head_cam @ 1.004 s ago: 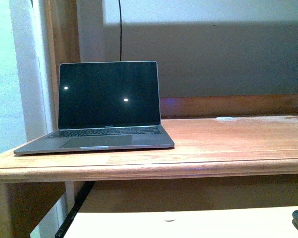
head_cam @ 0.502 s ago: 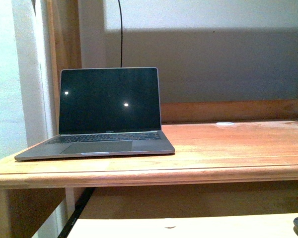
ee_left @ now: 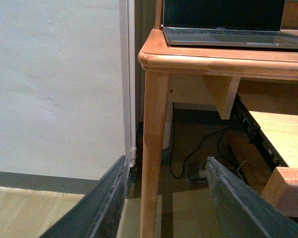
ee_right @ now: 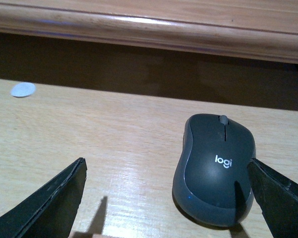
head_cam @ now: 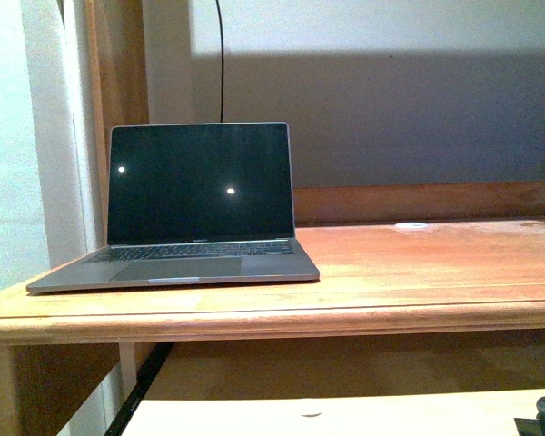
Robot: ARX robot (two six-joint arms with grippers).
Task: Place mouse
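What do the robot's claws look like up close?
Only the tips show. The left claw has two flat, dark grey-black fingers that narrow like wedges towards their ends, with a dull matte surface. The right claw looks the same: two plain dark wedges. No markings, no cables of its own and no arm segments are visible.

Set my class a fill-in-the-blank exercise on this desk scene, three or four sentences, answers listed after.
The laptop stands on the ____ side of the desk top.
The mouse lies on the pull-out shelf, and the word printed on it is ____.
The right gripper is ____, not yet closed on the mouse.
The left gripper holds ____.
Missing words: left; logi; open; nothing.
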